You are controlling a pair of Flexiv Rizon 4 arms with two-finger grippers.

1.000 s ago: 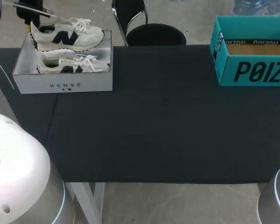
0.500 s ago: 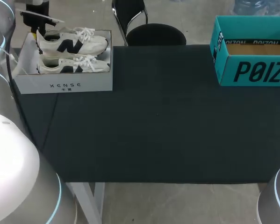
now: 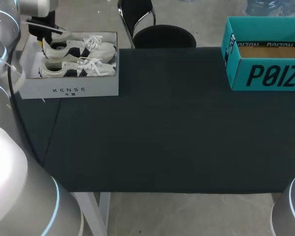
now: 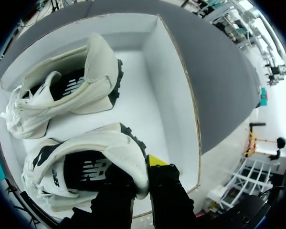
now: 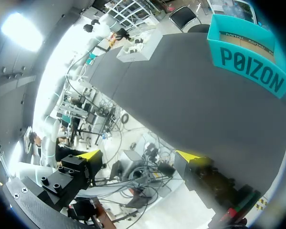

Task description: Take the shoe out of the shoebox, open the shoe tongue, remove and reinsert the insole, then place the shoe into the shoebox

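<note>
Grips with left gripper (image 4: 142,172) the heel rim of a white shoe (image 4: 85,167): one finger down inside the opening, the other outside against the back, rim pinched between. Holds that shoe within the walls of the white shoebox (image 4: 174,86), along its far side in the head view, toe pointing toward the table's middle; cannot tell whether the sole rests on the box floor. Sits just beside a second shoe (image 4: 61,95), same white with dark side marks, turned the same way. Finds the shoebox at the far left corner of the dark table (image 3: 162,132). Shows a teal box (image 3: 265,73), open-topped, at the far right corner, well apart. Has right gripper (image 5: 139,155) spread wide with nothing between its fingers, out past the table's edge, teal box ahead of it.
</note>
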